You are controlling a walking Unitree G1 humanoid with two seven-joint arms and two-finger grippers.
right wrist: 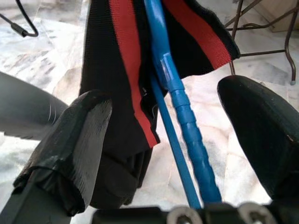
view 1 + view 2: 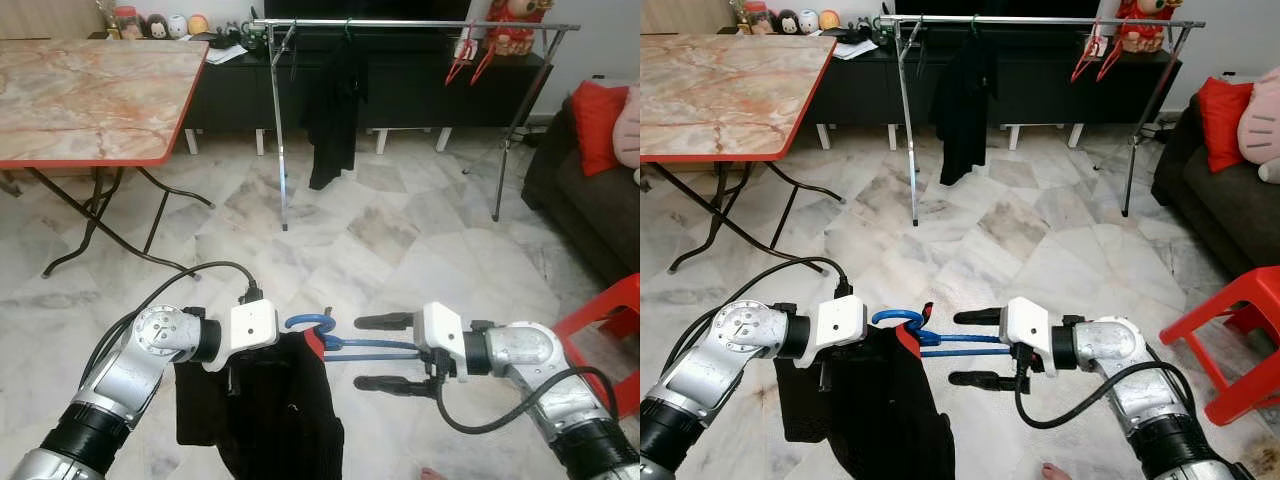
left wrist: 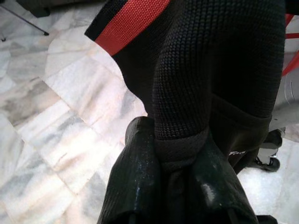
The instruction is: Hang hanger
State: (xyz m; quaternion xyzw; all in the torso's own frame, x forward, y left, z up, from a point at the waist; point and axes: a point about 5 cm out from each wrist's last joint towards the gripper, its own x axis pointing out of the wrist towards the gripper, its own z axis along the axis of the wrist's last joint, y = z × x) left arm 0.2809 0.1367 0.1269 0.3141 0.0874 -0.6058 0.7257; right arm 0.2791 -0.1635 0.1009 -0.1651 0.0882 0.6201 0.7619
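Over marble tiles, left gripper [image 2: 240, 385] pinches knitted black garment [image 2: 265, 410]; right gripper [image 2: 383, 352] straddles ribbed blue hanger [image 2: 345, 345], agape.

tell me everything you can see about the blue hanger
The blue hanger looks like plastic, with a curved hook and thin straight bars; part of one bar is ribbed. It lies roughly level between the two arms, high over the marble floor. A black garment with red trim is draped on it and hangs down, pinched by the left gripper. Its bars run between the open fingers of the right gripper; whether they touch it is unclear.
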